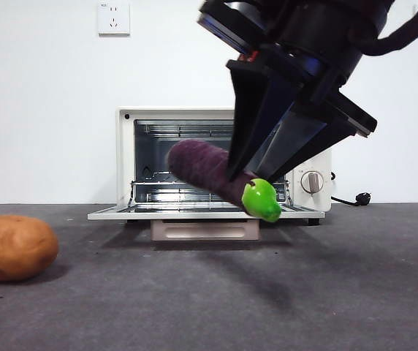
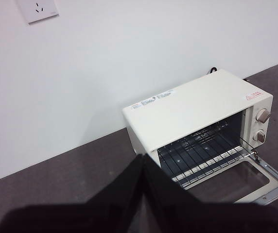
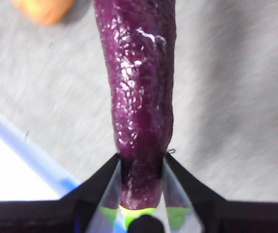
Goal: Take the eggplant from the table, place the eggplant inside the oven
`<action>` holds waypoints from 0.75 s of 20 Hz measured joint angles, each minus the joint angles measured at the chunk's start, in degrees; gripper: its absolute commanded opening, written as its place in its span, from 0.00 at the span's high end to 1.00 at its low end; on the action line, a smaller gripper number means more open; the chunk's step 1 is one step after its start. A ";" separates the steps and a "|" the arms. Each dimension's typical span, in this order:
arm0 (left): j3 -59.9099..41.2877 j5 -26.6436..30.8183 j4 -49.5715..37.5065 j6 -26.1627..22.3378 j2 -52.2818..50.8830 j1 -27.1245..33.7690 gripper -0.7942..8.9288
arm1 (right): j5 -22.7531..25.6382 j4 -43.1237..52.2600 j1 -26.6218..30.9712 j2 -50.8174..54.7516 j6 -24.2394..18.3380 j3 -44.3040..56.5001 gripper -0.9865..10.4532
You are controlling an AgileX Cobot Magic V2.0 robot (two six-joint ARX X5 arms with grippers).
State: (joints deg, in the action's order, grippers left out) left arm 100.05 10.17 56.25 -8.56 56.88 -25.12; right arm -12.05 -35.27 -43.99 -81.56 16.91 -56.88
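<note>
Right gripper [image 1: 247,174] clamped on the eggplant [image 1: 207,171] near its green stem end, holding it off the table [image 1: 326,285], tilted with the stem end lower, in front of the oven [image 1: 223,162], whose door lies open. Left gripper [image 2: 143,162] up high, well back from the oven, jaws together, nothing in them. A potato [image 1: 13,247] sits on the table well off to one side
</note>
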 measured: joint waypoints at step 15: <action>0.00 -2.40 2.14 -0.02 -0.26 0.00 0.92 | -9.18 2.49 17.77 -19.19 0.07 -22.18 0.93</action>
State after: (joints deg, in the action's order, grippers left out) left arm 100.05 7.77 58.39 -8.58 56.62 -25.12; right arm -21.23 -32.77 -26.22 -100.75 16.97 -79.07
